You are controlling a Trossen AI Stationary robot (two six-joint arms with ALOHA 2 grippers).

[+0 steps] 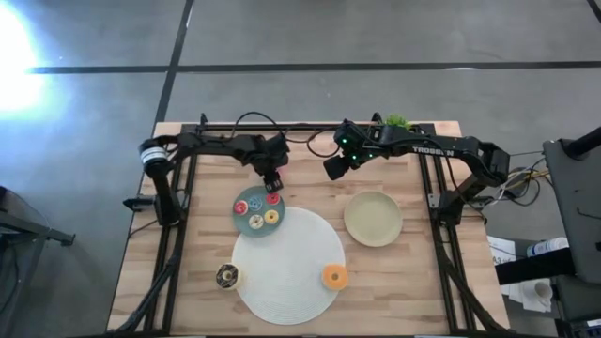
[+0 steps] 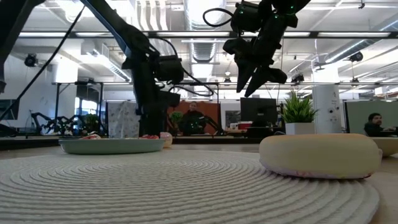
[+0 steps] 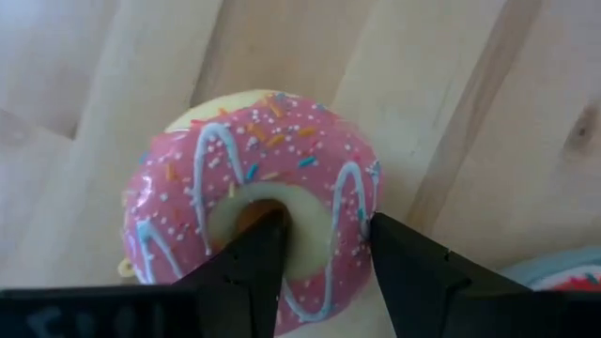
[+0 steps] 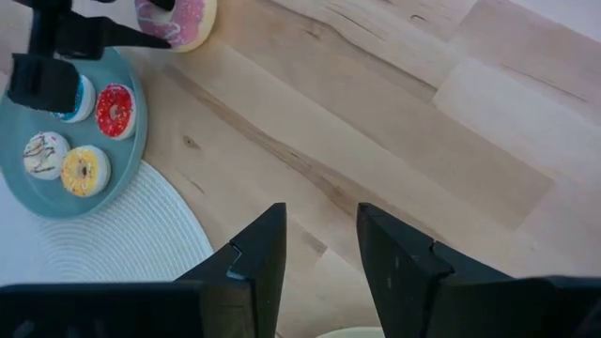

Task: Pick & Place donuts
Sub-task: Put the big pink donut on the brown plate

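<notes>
The pink-frosted donut (image 3: 263, 160), with sprinkles and pale blue icing lines, lies on the wood by the far edge of the teal plate (image 1: 246, 222). My left gripper (image 1: 273, 180) (image 3: 326, 223) is part open over it. Several tiny donuts sit on the teal plate, among them a red one (image 4: 115, 108) and a yellow one (image 4: 84, 171). The orange donut (image 1: 334, 276) rests on the white mat's right edge. The dark brown donut (image 1: 227, 275) sits at the mat's left edge. My right gripper (image 1: 333, 169) (image 4: 319, 221) hovers open above bare wood, touching nothing. My left gripper is about to grip the pink donut by the ring wall (image 3: 331, 246) on the side nearest the wrist. One finger (image 3: 258, 268) stands inside the hole and the other (image 3: 404, 268) outside the ring. The fingers come from above, pointing down.
The beige plate (image 1: 373, 218) lies right of the white round mat (image 1: 289, 282). Bare wood stretches between the teal plate and the beige plate, under my right gripper. Black frame rails run along the table's left and right sides. A small green plant (image 1: 398, 121) stands at the far edge.
</notes>
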